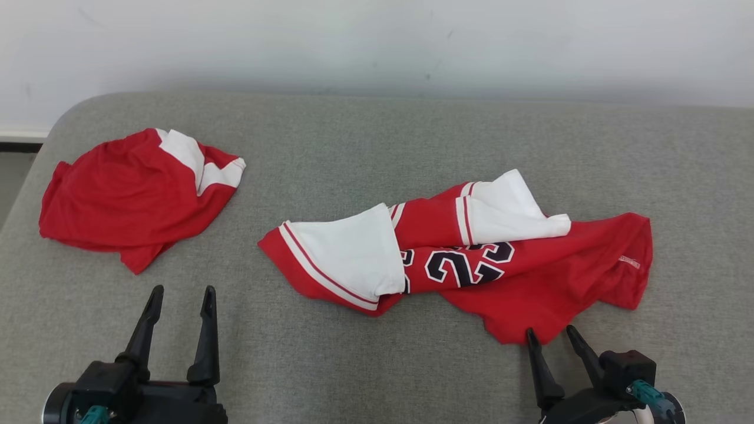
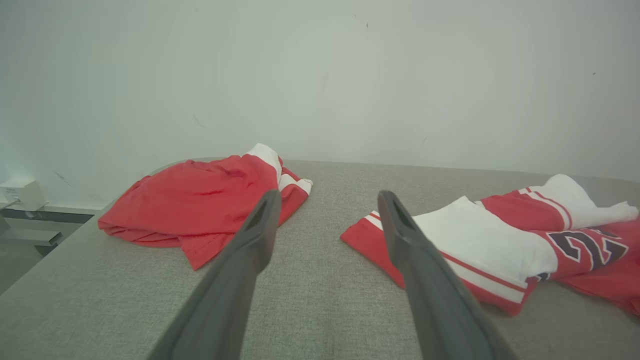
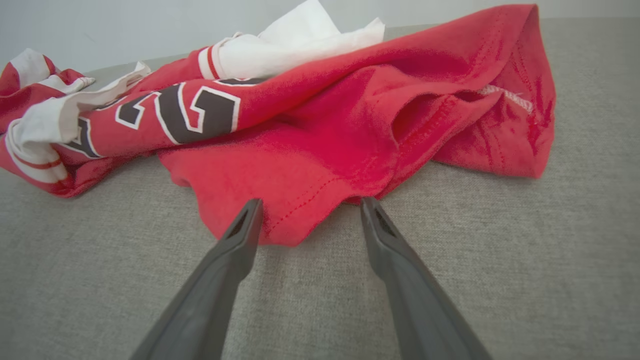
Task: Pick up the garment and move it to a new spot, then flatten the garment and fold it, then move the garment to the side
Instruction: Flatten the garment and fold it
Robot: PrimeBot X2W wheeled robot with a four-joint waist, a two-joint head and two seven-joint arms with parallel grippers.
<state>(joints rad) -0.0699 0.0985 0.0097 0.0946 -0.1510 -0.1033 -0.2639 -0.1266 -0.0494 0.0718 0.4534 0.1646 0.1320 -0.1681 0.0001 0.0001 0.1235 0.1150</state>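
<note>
A crumpled red and white garment (image 1: 471,253) with a dark number on it lies at the middle right of the grey surface; I also see this garment (image 2: 505,250) (image 3: 325,125) in both wrist views. My right gripper (image 1: 551,333) stands open at the garment's near hem, and its fingertips (image 3: 250,210) flank a red corner of the cloth without closing on it. My left gripper (image 1: 181,291) is open at the lower left, over bare surface, well apart from the garment. Through its spread fingers (image 2: 262,215) I see the grey surface.
A second red and white garment (image 1: 138,194) (image 2: 205,200) lies bunched at the far left of the grey padded surface (image 1: 377,147). A pale wall (image 1: 377,41) rises behind. The surface's rounded left edge drops off to the floor, where a small white box (image 2: 20,192) sits.
</note>
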